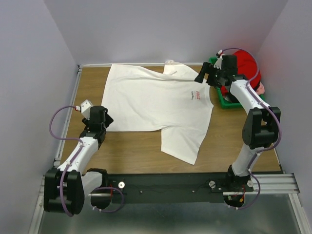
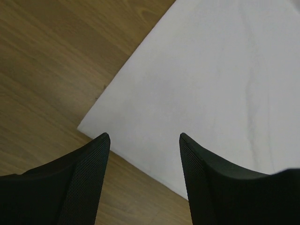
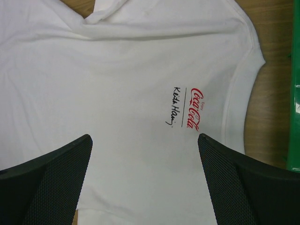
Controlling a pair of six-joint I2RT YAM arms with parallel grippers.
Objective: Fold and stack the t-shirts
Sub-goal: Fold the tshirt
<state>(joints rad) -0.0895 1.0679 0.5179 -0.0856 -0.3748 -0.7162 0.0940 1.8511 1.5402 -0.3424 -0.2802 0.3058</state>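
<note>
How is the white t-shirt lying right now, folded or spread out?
Spread out, not yet folded: the white t-shirt lies flat on the table, logo up, near sleeve extended; the far sleeve is slightly rumpled.

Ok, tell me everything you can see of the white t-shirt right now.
The white t-shirt lies spread front-up on the wooden table, collar toward the green bin. A small red logo with black script marks the chest. One sleeve points nearward; the far one is bunched. The left gripper, over a hem corner, and right gripper, over the logo, are open.

red t-shirt (image 1: 246,63) partly hidden by right arm (image 1: 245,95)
</note>
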